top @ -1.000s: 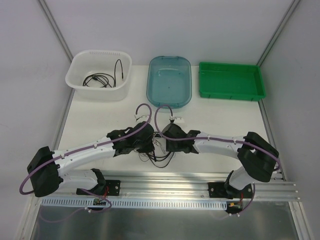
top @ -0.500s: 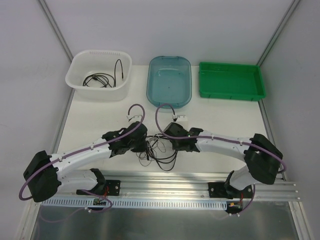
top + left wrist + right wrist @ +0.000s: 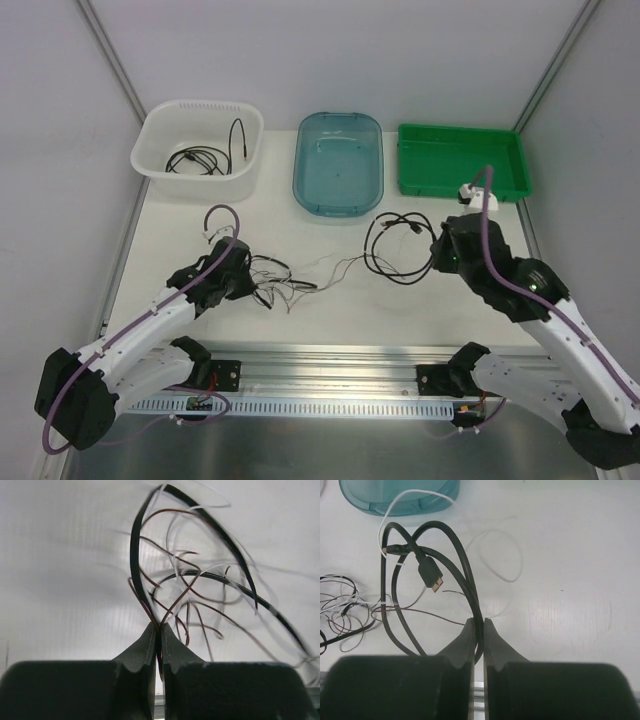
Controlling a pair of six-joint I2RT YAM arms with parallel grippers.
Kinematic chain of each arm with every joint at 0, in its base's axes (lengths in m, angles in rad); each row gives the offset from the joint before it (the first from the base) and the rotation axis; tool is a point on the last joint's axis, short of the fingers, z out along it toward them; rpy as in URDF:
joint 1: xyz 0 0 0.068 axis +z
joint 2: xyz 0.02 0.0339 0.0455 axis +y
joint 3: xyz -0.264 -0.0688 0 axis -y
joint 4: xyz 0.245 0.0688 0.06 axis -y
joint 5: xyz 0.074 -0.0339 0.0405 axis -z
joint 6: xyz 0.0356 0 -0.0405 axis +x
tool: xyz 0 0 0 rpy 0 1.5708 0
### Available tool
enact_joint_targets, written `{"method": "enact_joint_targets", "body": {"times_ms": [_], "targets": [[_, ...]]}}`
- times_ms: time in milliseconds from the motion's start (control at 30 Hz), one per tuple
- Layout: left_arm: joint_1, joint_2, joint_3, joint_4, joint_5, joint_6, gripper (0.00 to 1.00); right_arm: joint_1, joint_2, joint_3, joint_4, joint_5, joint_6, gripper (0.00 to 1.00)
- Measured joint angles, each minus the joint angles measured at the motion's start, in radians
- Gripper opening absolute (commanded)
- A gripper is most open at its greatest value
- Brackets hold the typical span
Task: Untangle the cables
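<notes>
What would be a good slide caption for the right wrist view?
Right gripper shut on a looped black cable with plug; thin white and brown wires beside it, teal bin behind.

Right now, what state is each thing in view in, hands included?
left hand: shut on the wire tangle.
right hand: shut on the black cable.
wire tangle: jumbled, thin strands linking it to the black cable.
black cable: looped, plug free.
white basket: holds one black cord.
blue tub: nothing visible inside.
green tray: nothing visible inside.
</notes>
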State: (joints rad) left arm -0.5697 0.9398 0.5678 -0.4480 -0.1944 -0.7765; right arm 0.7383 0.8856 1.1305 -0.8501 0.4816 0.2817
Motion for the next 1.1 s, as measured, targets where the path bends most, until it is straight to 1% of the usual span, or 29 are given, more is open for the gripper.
{"method": "enact_joint_targets", "body": {"times_ms": [100,167,233,267,300,333,400,433,467,500,533,667,800,933,1100], "targets": [[0.028,-0.013,-0.014,-0.024,-0.005,0.008,0.00,-0.050,-0.088,0.019,-0.054,-0.019,-0.035,0.01],[0.034,-0.010,-0.023,-0.037,-0.005,0.010,0.00,-0.058,-0.111,0.039,-0.081,-0.028,-0.052,0.01],[0.035,-0.008,-0.027,-0.052,0.003,0.010,0.00,-0.061,-0.115,0.046,-0.088,-0.075,-0.074,0.01],[0.035,-0.006,-0.027,-0.057,0.007,0.011,0.02,-0.063,-0.113,0.046,-0.088,-0.114,-0.087,0.01],[0.035,-0.005,-0.027,-0.058,0.015,0.013,0.07,-0.063,-0.109,0.045,-0.087,-0.156,-0.097,0.01],[0.035,-0.005,-0.027,-0.060,0.029,0.018,0.26,-0.063,-0.103,0.045,-0.082,-0.204,-0.109,0.01],[0.035,-0.008,-0.026,-0.061,0.057,0.030,0.56,-0.062,-0.090,0.042,-0.071,-0.283,-0.127,0.01],[0.035,-0.016,-0.024,-0.064,0.080,0.042,0.80,-0.062,-0.083,0.036,-0.062,-0.317,-0.137,0.01],[0.035,-0.029,-0.021,-0.066,0.108,0.052,0.90,-0.062,-0.079,0.029,-0.056,-0.343,-0.142,0.01],[0.034,-0.046,-0.014,-0.069,0.140,0.062,0.98,-0.063,-0.076,0.013,-0.038,-0.379,-0.149,0.01],[0.034,-0.067,-0.001,-0.070,0.176,0.072,0.99,-0.063,-0.074,-0.008,-0.018,-0.412,-0.156,0.01],[0.032,-0.145,0.073,-0.049,0.325,0.107,0.99,-0.061,-0.070,-0.095,0.043,-0.529,-0.177,0.01],[0.011,-0.170,0.156,-0.011,0.472,0.138,0.99,-0.028,-0.049,-0.140,0.093,-0.581,-0.208,0.01],[-0.075,-0.131,0.218,0.010,0.528,0.183,0.99,0.061,-0.004,-0.140,0.135,-0.587,-0.257,0.01],[-0.208,0.021,0.328,0.042,0.534,0.286,0.99,0.148,0.077,-0.114,0.164,-0.586,-0.331,0.01]]}}
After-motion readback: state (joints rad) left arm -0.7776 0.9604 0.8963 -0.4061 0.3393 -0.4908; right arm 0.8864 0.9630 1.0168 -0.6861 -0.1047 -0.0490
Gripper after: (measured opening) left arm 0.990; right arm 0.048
